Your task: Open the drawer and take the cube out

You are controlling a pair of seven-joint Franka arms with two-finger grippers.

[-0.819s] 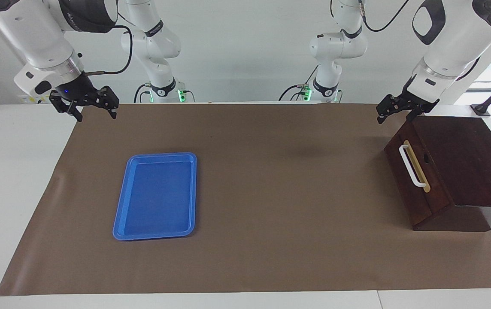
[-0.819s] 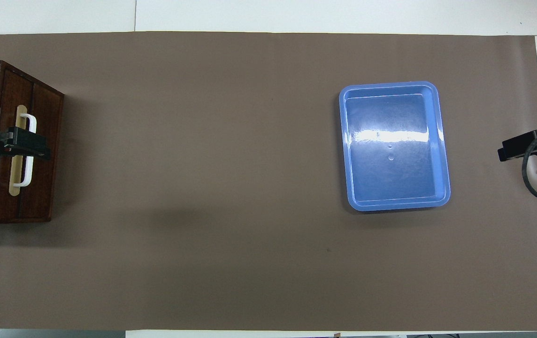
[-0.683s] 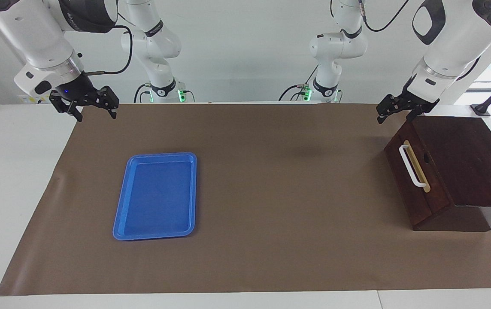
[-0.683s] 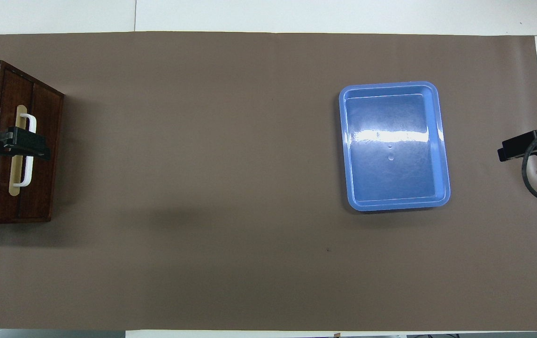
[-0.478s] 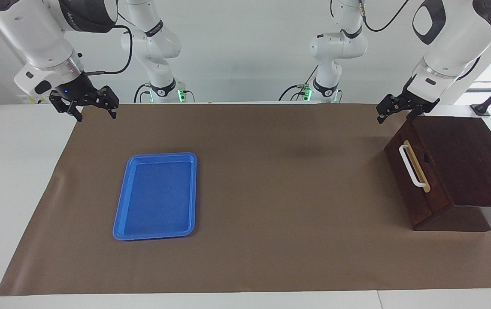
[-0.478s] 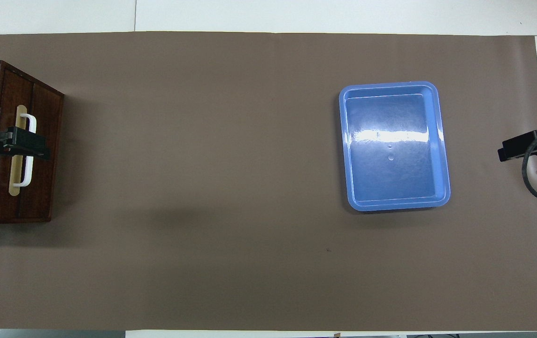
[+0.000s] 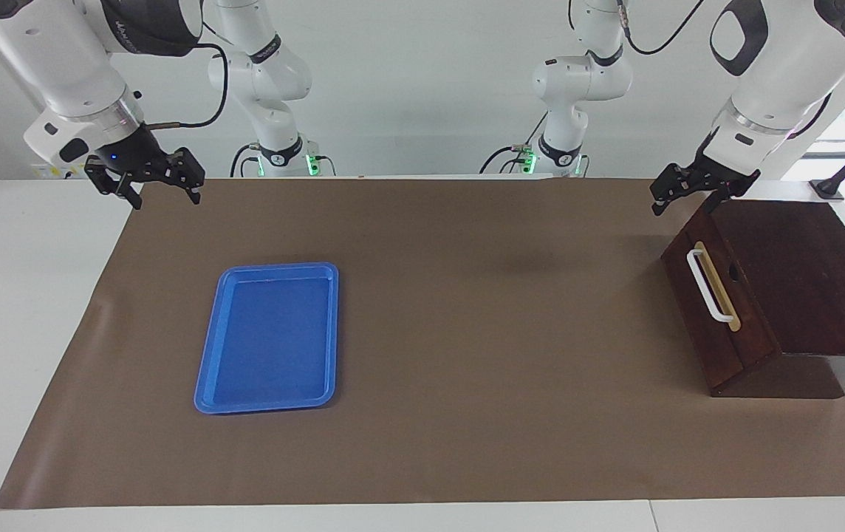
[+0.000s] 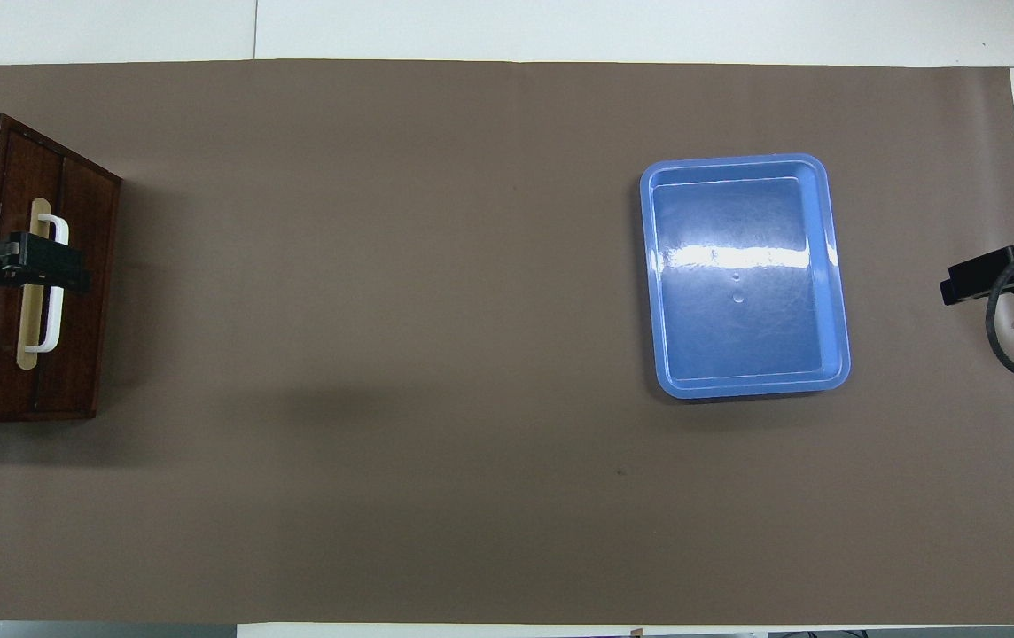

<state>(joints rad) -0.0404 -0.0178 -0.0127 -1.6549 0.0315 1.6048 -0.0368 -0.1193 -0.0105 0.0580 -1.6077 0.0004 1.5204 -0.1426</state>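
At the left arm's end of the table stands the cabinet [image 7: 799, 281], its drawer [image 7: 714, 314] fully shut, the white handle [image 7: 707, 286] lying along the tan strip on its front. No cube shows in either view; it is presumably inside the shut drawer, so the task has not yet got past its first step.

The left gripper [image 7: 679, 193] hangs in the air high above the middle of the cabinet's front, fingers apart and holding nothing. From overhead it covers the upper part of the handle, but the facing view shows it above and clear of the handle, touching nothing. The right gripper [image 7: 148, 182] waits over the mat's [image 7: 467, 369] edge at the right arm's end of the table, fingers apart and empty, with the blue tray [image 7: 269, 338] lying about as far from the robots as it.

The likely trouble lies in the descent. The handle is a thin bar standing just off the drawer front, and the front appears to slope; if the fingers come down slightly off line, one could strike the cabinet's top edge or the front panel instead of straddling the bar. A shallow grip might slip off the smooth bar during the pull. The cabinet looks unfixed on the mat, so a hard tug could drag the whole box instead of sliding the drawer out.
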